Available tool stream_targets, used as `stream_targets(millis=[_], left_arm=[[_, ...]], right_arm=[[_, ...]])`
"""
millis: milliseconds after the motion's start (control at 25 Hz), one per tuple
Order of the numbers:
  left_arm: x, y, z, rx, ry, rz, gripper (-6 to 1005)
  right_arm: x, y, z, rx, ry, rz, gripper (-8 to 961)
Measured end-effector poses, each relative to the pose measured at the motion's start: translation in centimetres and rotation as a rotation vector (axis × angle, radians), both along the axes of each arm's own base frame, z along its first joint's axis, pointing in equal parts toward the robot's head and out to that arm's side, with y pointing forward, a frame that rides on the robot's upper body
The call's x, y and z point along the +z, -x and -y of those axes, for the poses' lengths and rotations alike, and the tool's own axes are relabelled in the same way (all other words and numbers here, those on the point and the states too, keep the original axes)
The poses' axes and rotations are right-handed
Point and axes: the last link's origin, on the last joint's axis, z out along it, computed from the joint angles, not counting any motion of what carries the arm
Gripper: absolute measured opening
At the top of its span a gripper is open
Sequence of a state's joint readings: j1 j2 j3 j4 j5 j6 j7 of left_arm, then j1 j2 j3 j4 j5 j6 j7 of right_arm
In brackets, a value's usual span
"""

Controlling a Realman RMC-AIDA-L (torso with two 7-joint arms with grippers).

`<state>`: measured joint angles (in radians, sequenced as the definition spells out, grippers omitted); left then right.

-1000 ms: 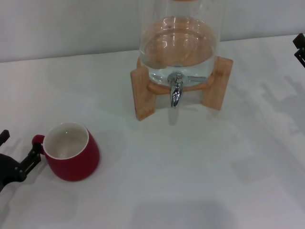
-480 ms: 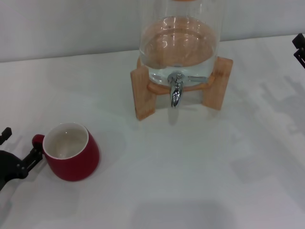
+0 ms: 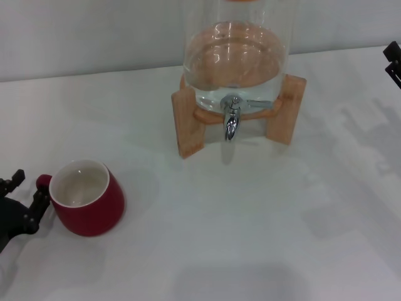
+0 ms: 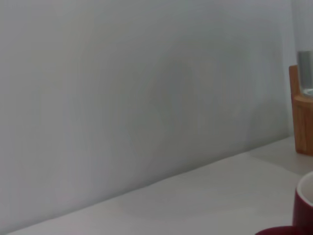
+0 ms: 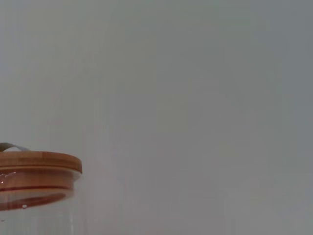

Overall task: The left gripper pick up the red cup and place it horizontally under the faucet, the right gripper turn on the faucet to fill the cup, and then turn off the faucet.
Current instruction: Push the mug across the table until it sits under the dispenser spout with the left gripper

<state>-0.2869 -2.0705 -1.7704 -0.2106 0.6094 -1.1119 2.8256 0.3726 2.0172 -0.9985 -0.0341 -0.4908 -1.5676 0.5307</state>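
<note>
The red cup (image 3: 88,200) stands upright on the white table at the front left, white inside, with its small handle (image 3: 42,182) pointing left. My left gripper (image 3: 26,191) sits at the left edge, right at that handle. Its two black fingers stand apart, the lower fingertip (image 3: 39,202) touching the cup below the handle. A sliver of the cup (image 4: 304,205) shows in the left wrist view. The chrome faucet (image 3: 231,119) juts from the glass dispenser (image 3: 235,56), lever to the right. Only a black tip of my right gripper (image 3: 393,59) shows at the far right edge.
The dispenser holds water and rests on a wooden stand (image 3: 188,122) at the back centre, with its leg (image 4: 303,112) seen from the left wrist. Its wooden lid (image 5: 39,164) shows in the right wrist view. A grey wall runs behind the table.
The cup has slid a little to the left with the lower finger. The left gripper's upper finger has come in toward the handle, narrowing the gap. The right gripper has not moved.
</note>
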Motion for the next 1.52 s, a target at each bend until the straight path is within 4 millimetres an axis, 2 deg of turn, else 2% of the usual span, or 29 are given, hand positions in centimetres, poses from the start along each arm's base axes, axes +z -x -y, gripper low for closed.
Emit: stream_targets(millis=[200,520,760,1160,1520], left_arm=[[-0.2,0.1,0.0,0.016,0.006,-0.006,437],[-0.3,0.1,-0.1,0.017,0.007,-0.008,196],[-0.3,0.0,-0.1,0.011,0.006,-0.004,83],[-0.1,-1.1,-1.0,-0.028,-0.004,0.017,85],[-0.5,-2.9,-2.4,-0.083,0.025,0.046,87]], right_arm=[[0.0,0.0,0.0,0.001,0.0,0.0,828],[-0.1,0.0,0.1,0.004,0.008,0.005,828],[-0.1,0.0,0.2,0.009,0.006,0.004,828],[-0.3,0.2,0.2,0.018,0.017,0.007,828],[-0.3,0.2,0.1,0.016,0.019,0.007,828]])
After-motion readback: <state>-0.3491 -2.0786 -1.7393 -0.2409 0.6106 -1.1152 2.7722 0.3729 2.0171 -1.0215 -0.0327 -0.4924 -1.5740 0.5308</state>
